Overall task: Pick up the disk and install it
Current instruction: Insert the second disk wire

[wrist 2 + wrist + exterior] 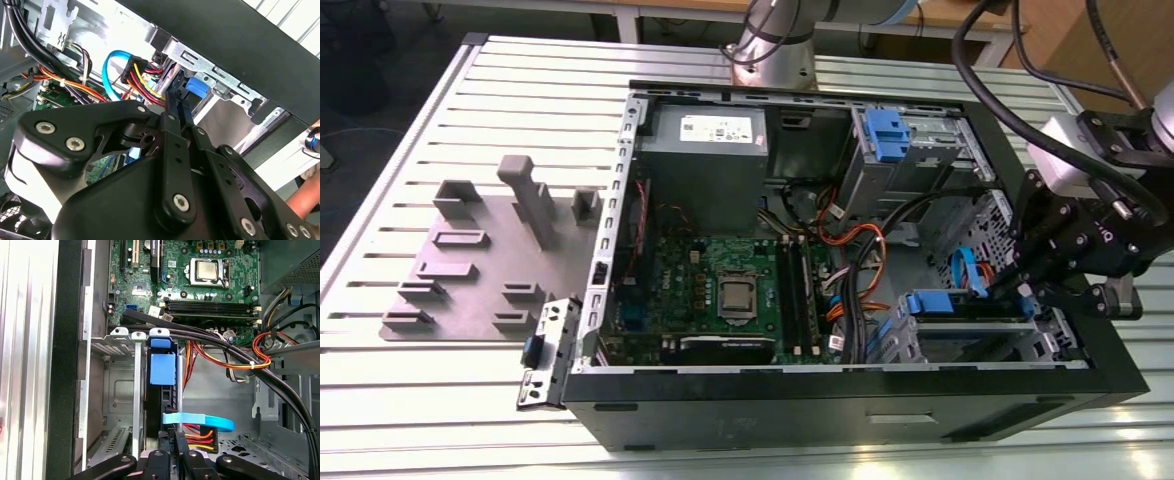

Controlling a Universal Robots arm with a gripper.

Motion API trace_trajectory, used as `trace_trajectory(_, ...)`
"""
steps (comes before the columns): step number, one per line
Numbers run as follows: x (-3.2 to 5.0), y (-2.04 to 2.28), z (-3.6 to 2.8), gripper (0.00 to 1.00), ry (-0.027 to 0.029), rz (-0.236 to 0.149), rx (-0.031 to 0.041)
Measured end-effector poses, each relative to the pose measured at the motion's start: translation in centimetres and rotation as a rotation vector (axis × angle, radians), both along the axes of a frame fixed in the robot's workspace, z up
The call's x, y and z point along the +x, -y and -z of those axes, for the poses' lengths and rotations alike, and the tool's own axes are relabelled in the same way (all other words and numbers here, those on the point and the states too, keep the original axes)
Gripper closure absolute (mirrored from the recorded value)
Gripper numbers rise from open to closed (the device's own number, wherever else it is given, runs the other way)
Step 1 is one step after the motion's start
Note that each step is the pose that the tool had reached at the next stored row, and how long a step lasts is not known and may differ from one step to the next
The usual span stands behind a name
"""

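Note:
The disk (154,405) stands on edge in the lower drive cage (122,390) of the open computer case (854,400). I see it edge-on as a dark slab in a blue plastic carrier (162,369); in the exterior view its blue tab (927,302) shows at the case's near right. A blue data cable (200,421) and a red-and-yellow power plug (200,439) sit at its rear end. My gripper (175,445) is shut, its fingers together, with their tips right at that rear end by the plug. In the second wrist view the gripper (176,100) points at the same spot.
Thick black cables (225,347) and orange wires (260,357) run across the case beside the cage. A second blue carrier (886,135) sits in the upper bay. A grey fixture plate (467,260) lies at the exterior view's left. A person's hand (305,200) is outside the case.

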State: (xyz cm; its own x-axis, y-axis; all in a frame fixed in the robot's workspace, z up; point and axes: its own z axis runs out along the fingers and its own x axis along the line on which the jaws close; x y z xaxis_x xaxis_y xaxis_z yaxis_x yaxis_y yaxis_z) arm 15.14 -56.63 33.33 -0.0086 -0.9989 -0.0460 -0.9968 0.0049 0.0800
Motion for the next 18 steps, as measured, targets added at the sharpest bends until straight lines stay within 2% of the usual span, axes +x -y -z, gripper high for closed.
trace_trajectory(10, -0.04, 0.0, 0.11, 0.83, 0.0001, 0.0, -0.0004)
trace_trajectory(18, -0.04, 0.0, -0.17, 0.83, 0.0001, 0.0, 0.0002)
